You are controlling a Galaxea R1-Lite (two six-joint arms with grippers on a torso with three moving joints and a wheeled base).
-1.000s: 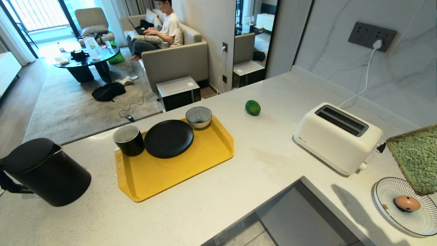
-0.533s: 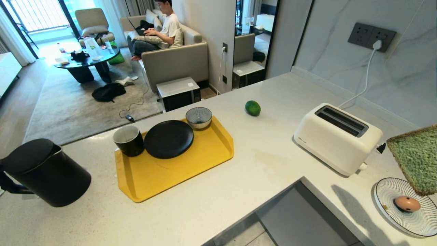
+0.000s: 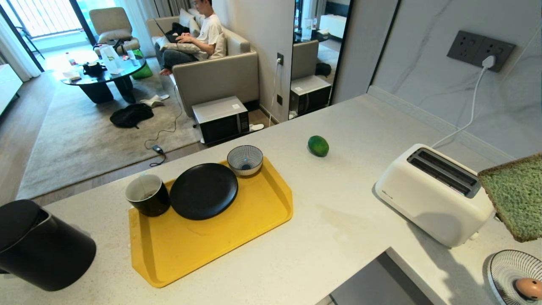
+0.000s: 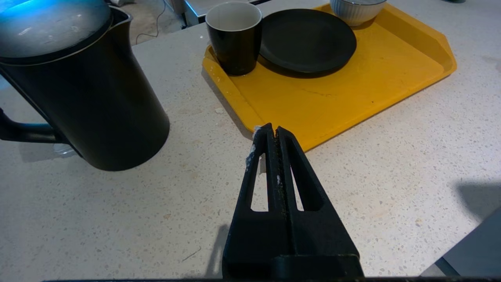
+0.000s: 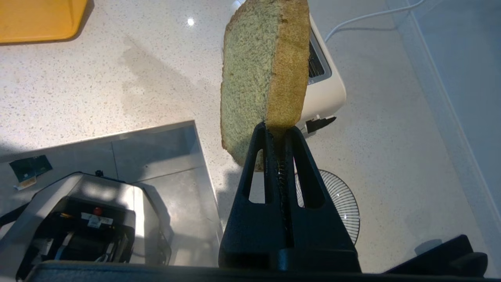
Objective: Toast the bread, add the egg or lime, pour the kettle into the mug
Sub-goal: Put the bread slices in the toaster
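Head view: bread aloft at right edge, beside toaster; right gripper clenched on its lower crust. Left gripper closed, empty, over bare counter between kettle and tray.

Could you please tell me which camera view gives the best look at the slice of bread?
The right wrist view: the bread shows almost whole, pinched by the right pincer. The head view cuts it at the picture's edge; the left wrist view misses it.
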